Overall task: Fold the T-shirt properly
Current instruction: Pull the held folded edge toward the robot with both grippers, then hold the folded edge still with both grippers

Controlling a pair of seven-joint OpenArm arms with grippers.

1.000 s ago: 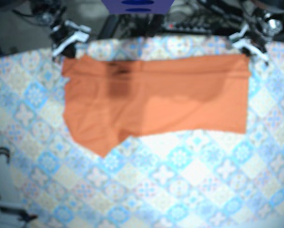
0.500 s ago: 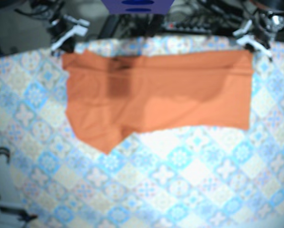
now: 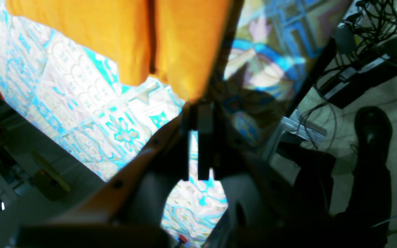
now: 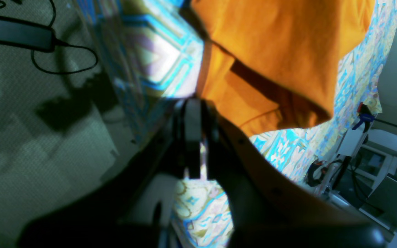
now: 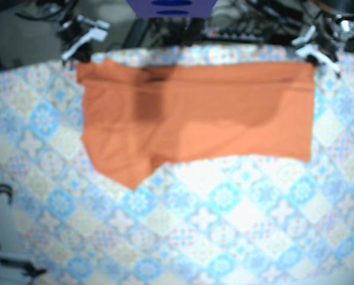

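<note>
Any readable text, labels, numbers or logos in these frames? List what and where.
No text can be read in any view.
Shirt: plain orange with a darker patch; no letters legible.
Blue panel at the top edge of the base view: two dark ovals, too blurred to read.
Tablecloth: tile pattern only, no writing.

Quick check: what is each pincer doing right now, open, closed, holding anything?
Left pincer: closed on a corner of the shirt.
Right pincer: closed on another shirt corner.
</note>
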